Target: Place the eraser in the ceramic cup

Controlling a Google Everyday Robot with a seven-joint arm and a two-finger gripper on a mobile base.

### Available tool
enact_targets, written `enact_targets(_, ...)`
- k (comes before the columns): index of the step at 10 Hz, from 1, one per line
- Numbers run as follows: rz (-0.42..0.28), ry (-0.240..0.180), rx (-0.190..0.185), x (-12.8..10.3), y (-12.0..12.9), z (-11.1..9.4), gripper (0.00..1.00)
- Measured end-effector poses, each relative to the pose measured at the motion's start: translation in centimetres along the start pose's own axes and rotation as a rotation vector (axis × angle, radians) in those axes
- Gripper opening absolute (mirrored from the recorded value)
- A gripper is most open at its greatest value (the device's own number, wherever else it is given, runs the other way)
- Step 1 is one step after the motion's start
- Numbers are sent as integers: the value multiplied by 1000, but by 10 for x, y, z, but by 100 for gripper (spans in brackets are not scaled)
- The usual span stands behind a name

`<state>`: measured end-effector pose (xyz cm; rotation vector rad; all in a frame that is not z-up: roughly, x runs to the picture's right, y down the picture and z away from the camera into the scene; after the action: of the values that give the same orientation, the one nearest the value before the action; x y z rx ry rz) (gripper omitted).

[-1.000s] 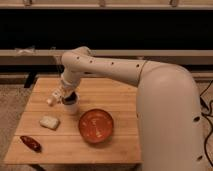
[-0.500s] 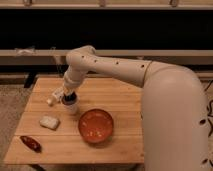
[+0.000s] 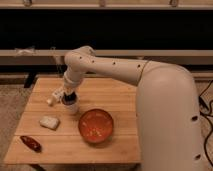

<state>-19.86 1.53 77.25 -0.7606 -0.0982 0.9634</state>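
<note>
The white ceramic cup [image 3: 71, 107] stands on the wooden table [image 3: 120, 105], left of centre. My gripper [image 3: 68, 98] hangs down at a tilt from the white arm, right over the cup's mouth and touching or nearly touching it. A dark shape sits at the gripper's tip above the cup; I cannot tell whether it is the black eraser. No eraser shows anywhere else on the table. A pale object lies on the table to the gripper's left [image 3: 53, 98].
An orange-red bowl [image 3: 96, 125] sits just right and in front of the cup. A flat off-white pad [image 3: 49, 122] lies to the front left. A dark red elongated object [image 3: 31, 143] lies near the front left corner. My arm's bulky white body fills the right side.
The gripper has stayed over the cup, shifting only slightly. The arm's upper links have swung a little to the right.
</note>
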Motion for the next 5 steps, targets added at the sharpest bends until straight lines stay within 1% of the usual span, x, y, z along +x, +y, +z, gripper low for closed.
enact_targets(2, 3, 3, 17, -3, 0, 6, 0)
enact_targets(5, 15, 7, 45, -4, -7, 9, 0)
